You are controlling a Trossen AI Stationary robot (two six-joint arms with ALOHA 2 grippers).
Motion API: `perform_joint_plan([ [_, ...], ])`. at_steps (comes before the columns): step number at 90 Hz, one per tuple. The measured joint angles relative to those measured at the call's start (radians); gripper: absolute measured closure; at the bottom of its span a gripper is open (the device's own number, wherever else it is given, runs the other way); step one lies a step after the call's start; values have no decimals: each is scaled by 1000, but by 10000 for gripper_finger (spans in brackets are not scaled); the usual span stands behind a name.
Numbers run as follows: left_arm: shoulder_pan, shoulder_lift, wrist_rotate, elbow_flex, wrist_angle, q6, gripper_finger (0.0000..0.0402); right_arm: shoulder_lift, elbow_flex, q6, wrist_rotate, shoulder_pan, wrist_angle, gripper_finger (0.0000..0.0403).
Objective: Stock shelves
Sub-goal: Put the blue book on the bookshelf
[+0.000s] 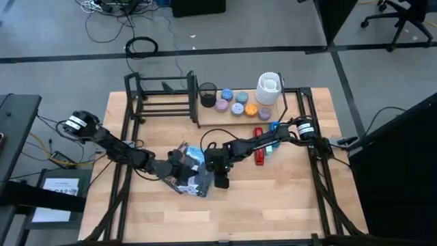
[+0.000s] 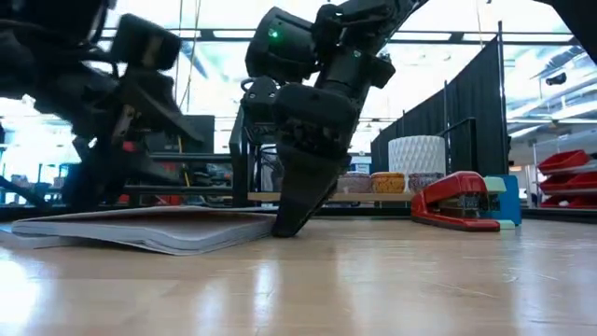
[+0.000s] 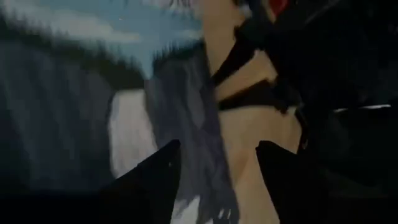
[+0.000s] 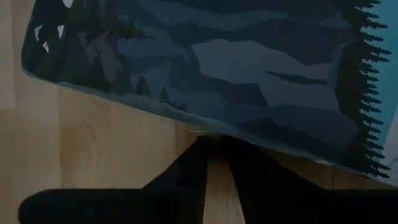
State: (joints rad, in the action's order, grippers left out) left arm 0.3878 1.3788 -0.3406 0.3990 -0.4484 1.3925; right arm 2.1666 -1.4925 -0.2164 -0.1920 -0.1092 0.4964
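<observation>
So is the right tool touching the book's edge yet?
Touching. In the low view the right tool rests tip-down on the table right at the book's edge, no gap visible; the right wrist view shows its nearly closed fingers meeting that edge.

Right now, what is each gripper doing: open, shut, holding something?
Left gripper: open, over the book.
Right gripper: nearly shut, holding nothing, tips at the book's edge.

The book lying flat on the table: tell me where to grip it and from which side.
Probably the free edge facing the right gripper. The book lies flat on the table, so only its thin edge offers a pinch. Slide one finger under there, coming in low from the right; the left gripper hangs open above the cover.
</observation>
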Motion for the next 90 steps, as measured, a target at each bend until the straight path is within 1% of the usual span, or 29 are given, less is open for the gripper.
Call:
perform_joint_plan([
  [5,-20,-1,37,37,99,-44,243,0,0,0,-3,9,3,364],
  [10,-40,-2,72,85,232,-86,255,0,0,-7,-7,17,7,369],
  [18,-63,-11,87,186,477,-138,271,0,1,-19,-17,23,11,375],
  [31,-104,-12,86,398,838,-322,286,-1,2,-18,-23,25,0,380],
  [35,-111,-13,65,453,948,-346,289,-2,2,-21,-22,25,-4,380],
  [39,-116,-14,48,478,1018,-346,290,-2,2,-26,-22,25,-8,380],
  [43,-131,-14,78,479,1036,-352,290,-2,3,-36,-22,25,-14,380],
  [51,-176,-12,275,477,1060,-400,278,-2,4,-49,-13,17,-30,381],
  [56,-201,-7,369,454,1058,-417,263,-2,4,-50,-4,13,-50,380],
  [63,-236,-4,460,411,1043,-417,235,-2,4,-52,1,8,-69,380],
  [70,-256,-4,488,371,1044,-411,202,-1,5,-52,17,5,-84,381],
  [81,-265,-3,501,294,995,-337,147,0,5,-52,76,-8,-110,381],
  [90,-263,-6,514,228,897,-272,112,1,5,-52,104,-18,-135,381],
])
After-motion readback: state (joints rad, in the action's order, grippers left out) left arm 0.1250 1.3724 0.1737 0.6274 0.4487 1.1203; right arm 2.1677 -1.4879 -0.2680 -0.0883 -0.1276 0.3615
